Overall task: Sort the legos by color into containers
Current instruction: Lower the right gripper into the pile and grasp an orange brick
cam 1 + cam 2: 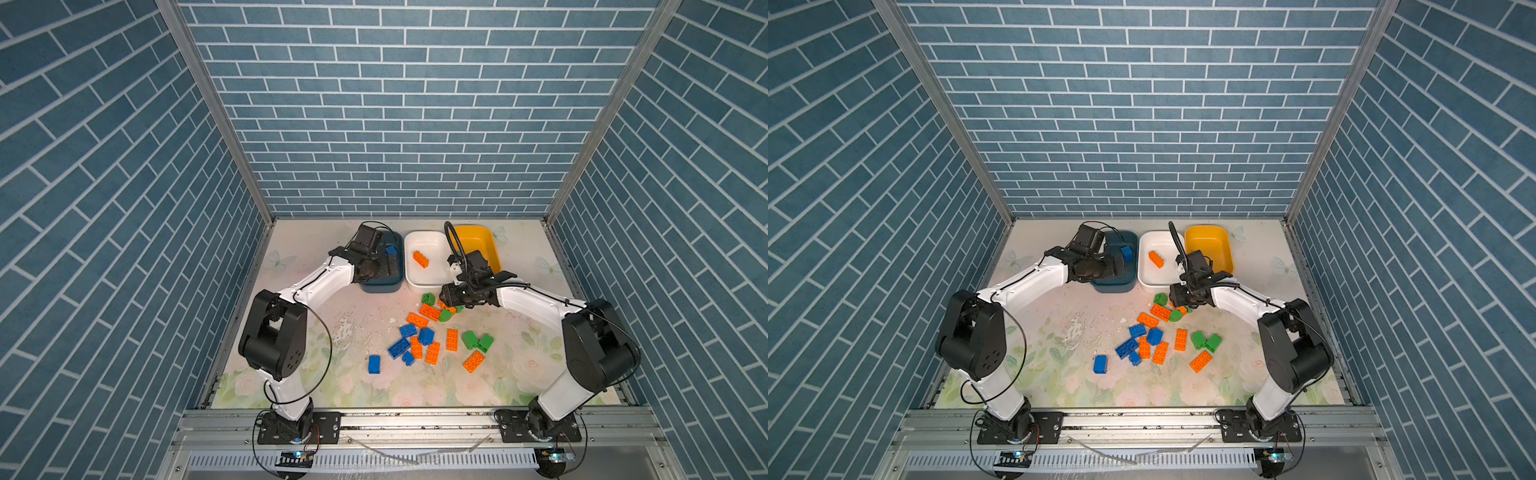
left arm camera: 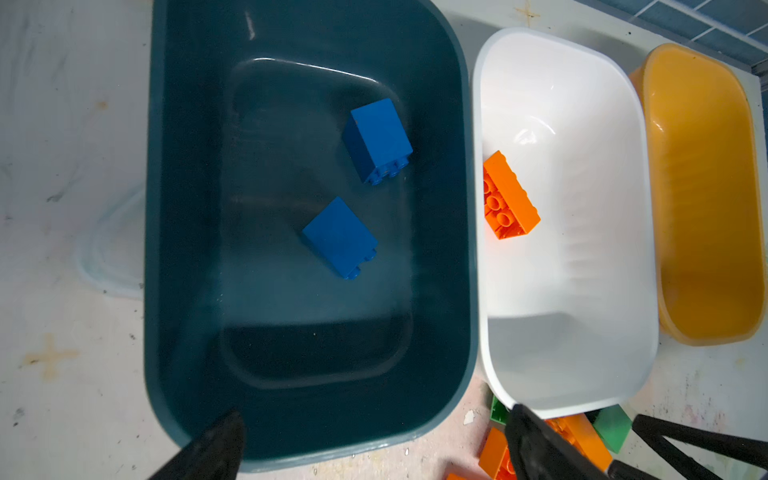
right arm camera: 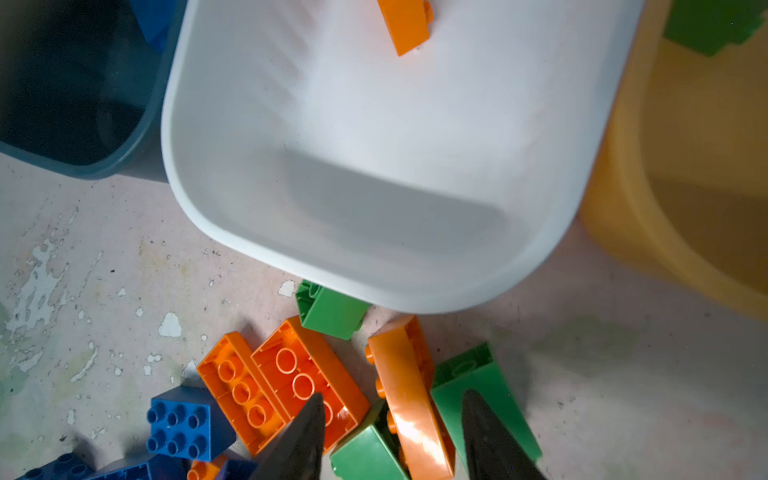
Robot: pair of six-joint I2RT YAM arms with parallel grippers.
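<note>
- Jaws of the right gripper (image 3: 394, 394) stand partly apart, straddling an orange oblong studded plastic brick (image 3: 409, 374) that lies on its side. A gap shows between one finger and that brick, so it is bracketed, not clamped.
- One finger sits over a green wedge-like plastic brick (image 3: 490, 374) just beside it. The other sits over an upturned orange brick (image 3: 299, 374), which touches a second upturned orange brick (image 3: 237, 386).
- A green square brick (image 3: 332, 311) lies against the near rim of the white rounded-rectangular plastic tub (image 3: 332, 166).
- In both top views this cluster sits just right of the frame's centre, directly below the white tub.
- That tub holds a lone orange brick (image 2: 509, 199).
- To its left in both top views stands the dark teal plastic tub (image 2: 187, 208), holding two blue bricks (image 2: 378, 141).
- To the right of the white tub is the mustard-yellow plastic tub (image 2: 706, 208). The right wrist view shows a green brick (image 3: 706, 25) inside it.
- Above the teal tub hovers the left gripper (image 2: 376, 412), fingers spread wide and holding nothing.
- Lower centre of both top views, loose bricks lie on the floral-printed tabletop (image 1: 332, 374). These are a blue group (image 1: 401, 347), a single blue brick (image 1: 374, 364), several orange oblongs (image 1: 452, 339) and a green pair (image 1: 478, 341).
</note>
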